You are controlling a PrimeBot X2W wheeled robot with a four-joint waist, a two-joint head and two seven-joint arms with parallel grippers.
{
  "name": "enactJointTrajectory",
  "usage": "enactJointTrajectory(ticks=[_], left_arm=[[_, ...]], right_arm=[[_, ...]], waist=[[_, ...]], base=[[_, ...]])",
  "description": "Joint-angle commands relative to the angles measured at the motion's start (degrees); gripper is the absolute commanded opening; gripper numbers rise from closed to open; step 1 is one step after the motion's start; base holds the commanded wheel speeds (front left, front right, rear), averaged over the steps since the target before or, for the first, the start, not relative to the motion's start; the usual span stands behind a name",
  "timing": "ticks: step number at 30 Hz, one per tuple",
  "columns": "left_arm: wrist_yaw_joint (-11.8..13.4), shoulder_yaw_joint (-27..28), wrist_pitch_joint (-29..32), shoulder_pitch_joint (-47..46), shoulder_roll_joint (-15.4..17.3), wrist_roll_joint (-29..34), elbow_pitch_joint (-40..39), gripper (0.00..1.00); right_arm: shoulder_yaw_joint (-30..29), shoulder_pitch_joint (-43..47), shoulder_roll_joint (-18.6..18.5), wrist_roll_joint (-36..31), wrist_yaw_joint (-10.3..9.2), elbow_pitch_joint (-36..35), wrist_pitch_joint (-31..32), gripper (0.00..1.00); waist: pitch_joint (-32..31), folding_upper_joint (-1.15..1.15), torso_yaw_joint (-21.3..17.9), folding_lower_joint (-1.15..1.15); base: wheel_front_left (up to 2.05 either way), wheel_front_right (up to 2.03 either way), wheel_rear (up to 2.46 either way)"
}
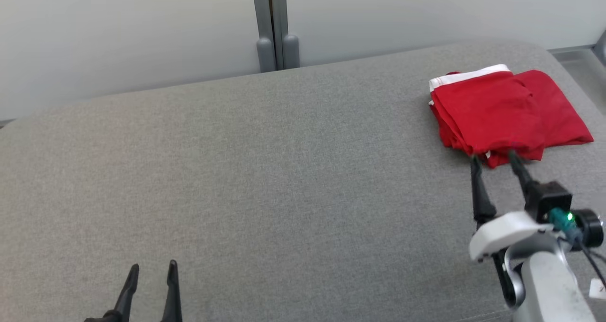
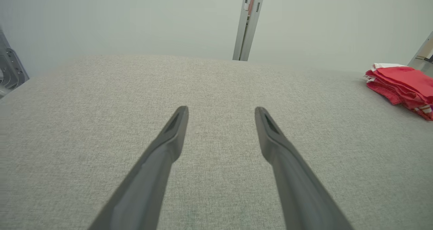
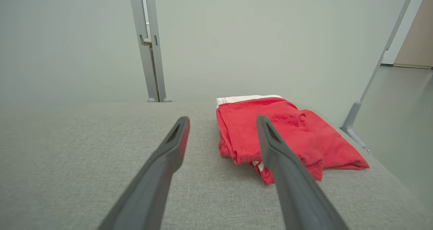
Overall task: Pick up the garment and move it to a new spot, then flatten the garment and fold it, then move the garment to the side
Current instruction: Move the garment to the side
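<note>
Head view, lower left: left gripper (image 1: 154,265), dark fingers (image 1: 172,289) spread apart, tips pointing up the picture over the grey upholstered surface (image 1: 284,180), well apart from the garment (image 1: 497,109). Further along, at the back edge of the surface: grey upright post (image 1: 274,23) against a pale wall (image 1: 118,28). Far right, near the back corner: the red garment, folded in several layers into a rough rectangle, white waistband (image 1: 468,76) along its far edge, lying flat on the surface. Just below it: right gripper (image 1: 492,157), jaws wide apart; left tip just beside the garment's near edge, right tip at that edge, contact impossible to judge. Behind the fingers: white wrist housing (image 1: 506,232) with a small green light (image 1: 568,216).

Left wrist view, left to right: metal frame piece (image 2: 10,71) at the edge, then both fingers open over grey fabric, then the post, then the garment stacked at the far right, well clear of this gripper.

Right wrist view, left to right: post at the back, left finger over grey fabric just beside the garment, right finger crossing in front of the garment's near corner, folded layers and a strip of striped trim showing there. Slanted grey support leg (image 3: 355,118) and floor (image 3: 399,121) beyond the surface's right edge.
</note>
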Motion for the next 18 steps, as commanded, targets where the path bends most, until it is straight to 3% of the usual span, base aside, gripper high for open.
enactJointTrajectory(ticks=[1, 10, 18], left_arm=[[-0.2, 0.9, -0.2, 0.7, 0.1, 0.2, -0.3, 1.00], [0.5, 2.2, -0.2, 1.0, 0.0, -1.2, 0.6, 1.00], [1.1, 2.3, -0.2, -0.1, 0.0, -1.4, 2.7, 1.00]], right_arm=[[0.7, 2.8, 0.3, -0.4, -0.10, -1.3, -0.4, 1.00], [5.4, 14.2, 1.6, 1.4, -0.10, -8.3, -0.6, 1.00], [6.0, 15.3, 1.8, 1.8, -0.10, -10.3, -0.6, 1.00]], waist=[[-2.4, 0.00, -0.8, 0.00], [-3.7, 0.00, -0.5, 0.00], [-3.6, 0.00, 0.1, 0.00]], base=[[0.00, 0.00, 0.00], [0.00, 0.00, 0.00], [0.00, 0.00, 0.00]])
